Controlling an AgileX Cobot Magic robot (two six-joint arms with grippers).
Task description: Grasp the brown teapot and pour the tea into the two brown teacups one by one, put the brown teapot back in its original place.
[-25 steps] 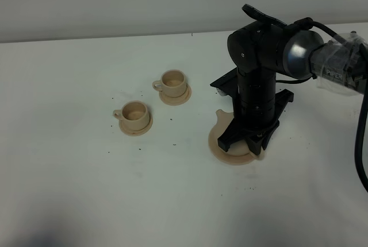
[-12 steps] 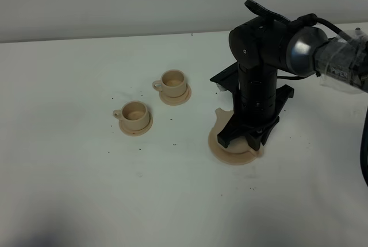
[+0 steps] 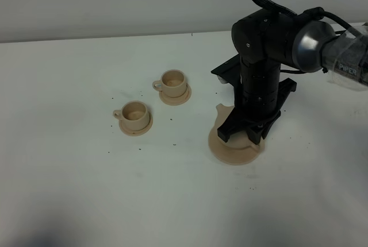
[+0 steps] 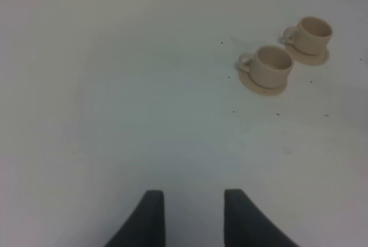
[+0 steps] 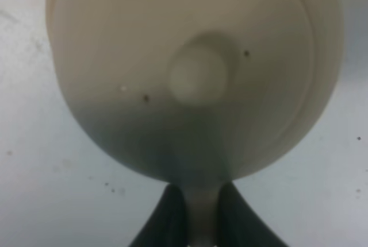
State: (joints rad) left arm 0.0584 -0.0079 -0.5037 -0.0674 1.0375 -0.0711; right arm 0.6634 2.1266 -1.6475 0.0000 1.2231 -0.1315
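White table [image 3: 69, 201], scattered dark specks [image 3: 174, 143]

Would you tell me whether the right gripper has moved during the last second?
Yes, the right gripper shifted slightly upward in view, away from the wide saucer.

white tbl [image 3: 69, 189] | 2 sm cup saucers [image 3: 137, 132] [image 3: 176, 101] | 1 wide saucer [image 3: 233, 154] | dark specks [image 3: 171, 119]

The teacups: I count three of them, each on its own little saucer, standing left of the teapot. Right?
Not three: the exterior high view shows only two, the far teacup and the near teacup. Each sits on its own saucer, left of the teapot.
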